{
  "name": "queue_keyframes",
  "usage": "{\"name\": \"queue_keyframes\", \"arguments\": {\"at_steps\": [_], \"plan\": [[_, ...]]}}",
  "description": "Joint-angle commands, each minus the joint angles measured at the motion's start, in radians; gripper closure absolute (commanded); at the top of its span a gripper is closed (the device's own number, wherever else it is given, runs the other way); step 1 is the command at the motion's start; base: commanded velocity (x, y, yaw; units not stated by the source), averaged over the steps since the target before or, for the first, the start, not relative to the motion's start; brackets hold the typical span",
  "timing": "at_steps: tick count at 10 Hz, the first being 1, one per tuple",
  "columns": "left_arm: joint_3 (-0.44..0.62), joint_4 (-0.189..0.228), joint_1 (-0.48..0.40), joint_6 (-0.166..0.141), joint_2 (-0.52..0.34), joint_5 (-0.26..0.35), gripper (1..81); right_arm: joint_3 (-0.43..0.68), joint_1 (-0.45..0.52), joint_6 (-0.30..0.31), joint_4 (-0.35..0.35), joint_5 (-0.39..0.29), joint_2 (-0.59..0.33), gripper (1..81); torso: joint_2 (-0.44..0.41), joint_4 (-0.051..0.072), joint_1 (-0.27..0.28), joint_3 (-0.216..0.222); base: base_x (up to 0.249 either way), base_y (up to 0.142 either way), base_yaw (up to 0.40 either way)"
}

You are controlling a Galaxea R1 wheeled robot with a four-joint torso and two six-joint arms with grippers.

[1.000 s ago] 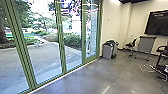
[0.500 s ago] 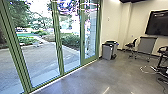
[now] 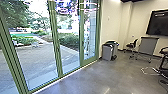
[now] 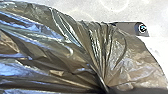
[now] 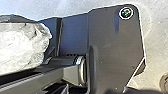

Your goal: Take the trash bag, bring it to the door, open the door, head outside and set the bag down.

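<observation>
fingers of left gripper (image 4: 104,89) pinching trash bag (image 4: 62,50) | right gripper: can't tell | likely the carry indoors | next needs steady approach to glass doors (image 3: 55,42)

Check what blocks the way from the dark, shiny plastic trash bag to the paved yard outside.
The green-framed glass panels stand between the bag and the yard, with no open gap visible. Gray bins stand beside their far end, not before them.

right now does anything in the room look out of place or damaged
One thing: a pale cable-like loop lies loose on the floor toward the head view's right edge, looking untidy. Nothing appears spilled or broken.
</observation>
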Motion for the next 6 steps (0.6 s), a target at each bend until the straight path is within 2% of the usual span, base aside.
{"name": "queue_keyframes", "arguments": {"at_steps": [1,3,6], "plan": [[0.0,0.004,-0.075,0.004,-0.002,0.059,81.1,0.004,0.051,-0.002,-0.005,-0.052,0.002,1.0,0.0,0.0,0.0,0.0,0.191,0.0,0.0],[0.0,0.004,-0.073,0.004,-0.002,0.059,81.1,0.004,0.049,-0.002,-0.005,-0.052,0.0,1.0,0.0,0.0,0.0,0.0,0.191,0.0,0.0],[0.0,0.004,-0.073,0.004,-0.002,0.059,81.1,0.004,0.049,-0.002,-0.005,-0.052,0.002,1.0,0.0,0.0,0.0,0.0,0.191,-0.073,0.0]]}}
